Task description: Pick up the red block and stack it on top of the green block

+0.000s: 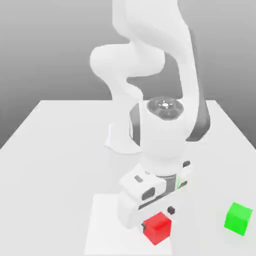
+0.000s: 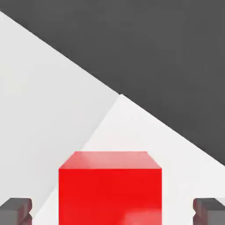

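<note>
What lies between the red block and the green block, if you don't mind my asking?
In the exterior view, only bare pale surface lies between the red block and the green block.

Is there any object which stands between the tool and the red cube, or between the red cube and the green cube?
No, nothing visible stands in either way. The tool is open, its fingers at opposite sides of the red cube, and no obstacle appears towards the green cube.
</note>
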Robot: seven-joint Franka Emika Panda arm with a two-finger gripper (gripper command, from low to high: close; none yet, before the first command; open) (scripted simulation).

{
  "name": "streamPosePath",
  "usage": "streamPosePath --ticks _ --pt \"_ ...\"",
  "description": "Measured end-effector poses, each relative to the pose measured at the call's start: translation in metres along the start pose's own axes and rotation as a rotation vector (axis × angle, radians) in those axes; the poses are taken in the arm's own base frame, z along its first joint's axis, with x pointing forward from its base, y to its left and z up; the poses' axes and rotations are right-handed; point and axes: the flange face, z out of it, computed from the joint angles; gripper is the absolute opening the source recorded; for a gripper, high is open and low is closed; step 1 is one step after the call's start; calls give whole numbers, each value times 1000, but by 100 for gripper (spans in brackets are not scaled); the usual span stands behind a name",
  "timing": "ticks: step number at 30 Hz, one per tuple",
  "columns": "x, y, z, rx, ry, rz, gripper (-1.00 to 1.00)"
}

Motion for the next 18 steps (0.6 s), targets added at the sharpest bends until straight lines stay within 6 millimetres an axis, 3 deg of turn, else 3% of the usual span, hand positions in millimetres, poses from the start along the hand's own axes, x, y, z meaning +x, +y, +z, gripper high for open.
streamPosePath --ticks 6,11,12,14,18 --pt "0 0 0 -1 -1 0 -100" --pt "0 -1 -52 0 -1 -2 -100" --pt "-2 -14 -60 1 -2 -48 -100" --pt "-12 -62 -70 2 -3 -210 -100" --pt "-48 -155 -88 2 -4 -536 -100"
